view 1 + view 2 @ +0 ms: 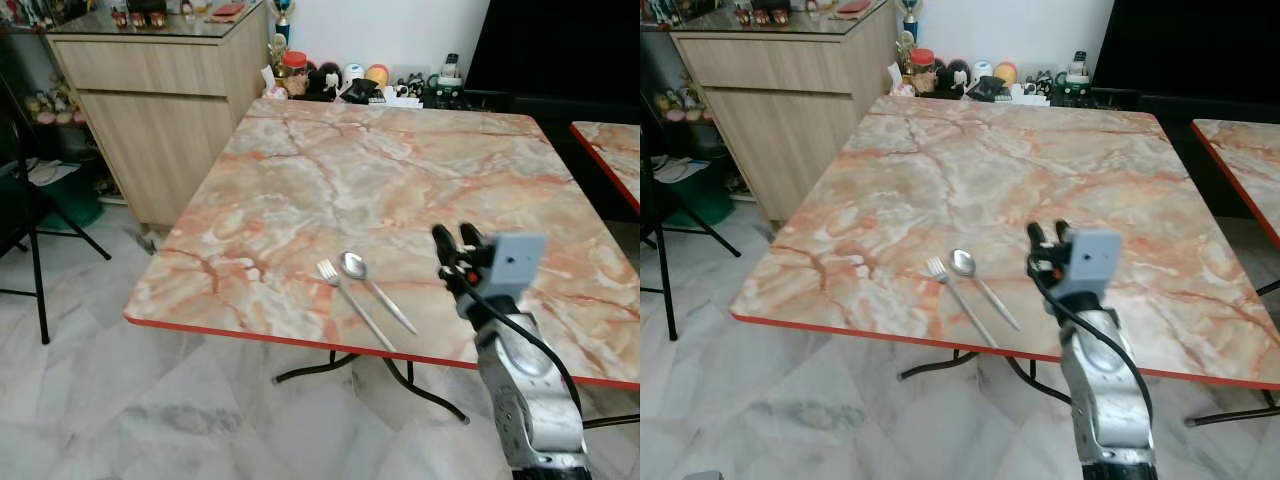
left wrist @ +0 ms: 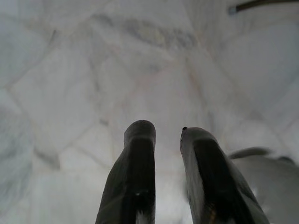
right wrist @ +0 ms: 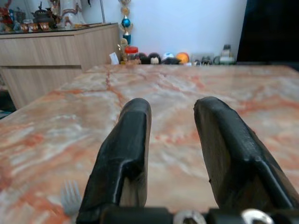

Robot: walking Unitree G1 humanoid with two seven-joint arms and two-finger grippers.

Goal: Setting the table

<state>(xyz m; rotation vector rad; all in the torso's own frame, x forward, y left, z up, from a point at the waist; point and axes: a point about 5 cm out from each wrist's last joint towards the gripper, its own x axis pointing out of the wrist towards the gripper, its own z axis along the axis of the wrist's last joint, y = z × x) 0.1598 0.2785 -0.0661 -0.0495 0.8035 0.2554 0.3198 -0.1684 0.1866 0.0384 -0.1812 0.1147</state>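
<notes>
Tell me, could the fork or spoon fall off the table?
Maybe. The fork and spoon lie side by side close to the table's red front edge, the fork handle nearly reaching it. The right gripper hovers just beside them, jaws open and empty. A sideways nudge could slide either one off onto the tiled floor. The left gripper hangs over that floor.

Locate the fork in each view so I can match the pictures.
Left eye view: fork near the table's front edge, just left of the spoon.
Right eye view: fork, same spot.
Left wrist view: floor past the left fingers, no fork.
Right wrist view: tines beside the right fingers.
Shared landmark: the spoon.
</notes>
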